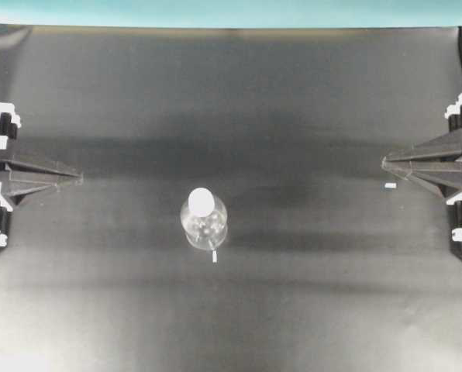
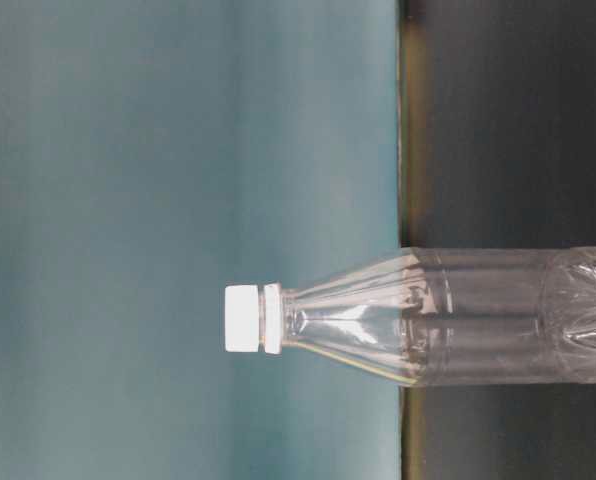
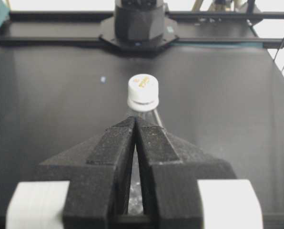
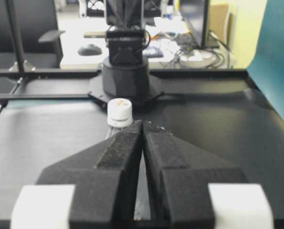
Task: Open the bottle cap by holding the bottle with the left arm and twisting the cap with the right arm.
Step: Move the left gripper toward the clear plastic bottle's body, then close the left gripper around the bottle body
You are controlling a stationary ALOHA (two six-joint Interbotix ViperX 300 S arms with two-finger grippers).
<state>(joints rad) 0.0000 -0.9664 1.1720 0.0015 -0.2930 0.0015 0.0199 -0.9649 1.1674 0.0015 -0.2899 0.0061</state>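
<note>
The small clear plastic bottle (image 1: pixel 205 225) w/ rounded shoulders stood upright near the middle of the matte black table (image 1: pixel 308 310), its round white cap (image 1: pixel 201 201) on top, apparently not yet unscrewed. Both arms sat back at opposite table edges, well apart from the bottle, neither touching it.

Key relation: the bottle lay straight ahead of each claw, along its pointing line. In the left wrist view the cap showed just above the tips of the left gripper (image 3: pixel 135 120); same in the right wrist view for the right gripper (image 4: pixel 143 124). The bottle's long axis was vertical, so roughly perpendicular to both claws' approach. In the overhead view it sat a bit nearer the left gripper than the right, though not by much.

Both claws were clenched on nothing, wedge fingers pressed together to a point.

Materials: the bottle wall was thin, see-thru, w/ ribbed facets at the shoulder, prob. slippery and easy to squash. The cap was ridged at its base ring. The fingers were rough-textured black plastic. A small white strip (image 1: pixel 215 256) lay at the bottle's foot, another white scrap (image 1: pixel 390 187) near the right gripper.
</note>
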